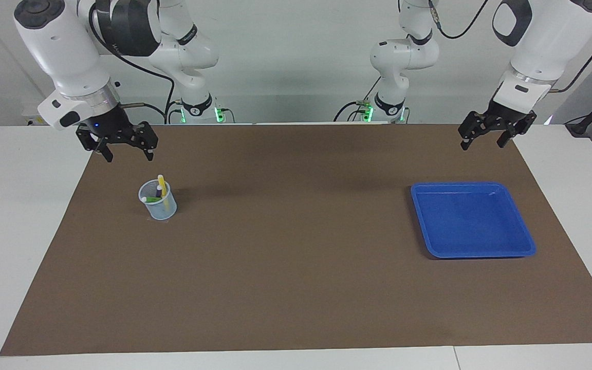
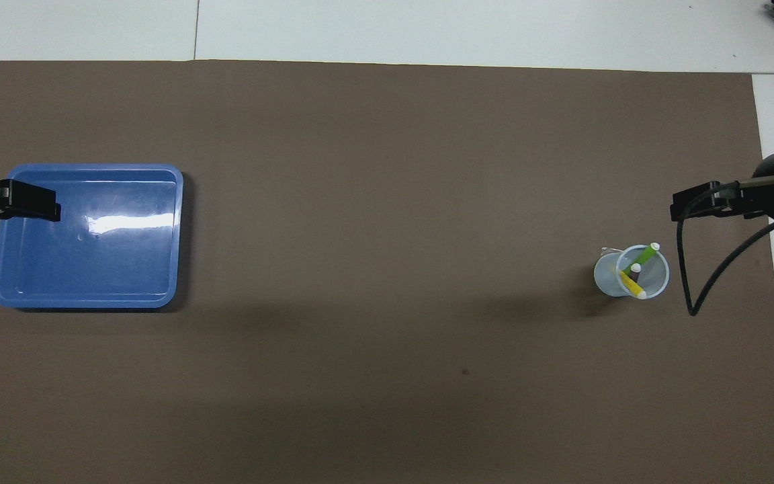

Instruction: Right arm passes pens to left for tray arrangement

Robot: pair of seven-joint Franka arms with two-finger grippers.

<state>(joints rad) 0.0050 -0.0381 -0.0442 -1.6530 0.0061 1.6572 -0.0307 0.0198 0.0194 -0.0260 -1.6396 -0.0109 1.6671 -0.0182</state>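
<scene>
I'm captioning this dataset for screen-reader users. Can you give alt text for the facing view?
Three pens, green, purple and yellow, stand in a small pale blue cup on a brown mat toward the right arm's end; the blue tray at the left arm's end holds nothing. The right end effector hangs open above the mat near the cup, and the left end effector hangs open near the tray.

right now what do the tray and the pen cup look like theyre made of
Tray: likely hard plastic, bright blue and glossy; a white glare streak shows on its floor. Cup: probably thin translucent plastic, pale blue; the pens show faintly through its wall. It looks solid, not mesh.
</scene>
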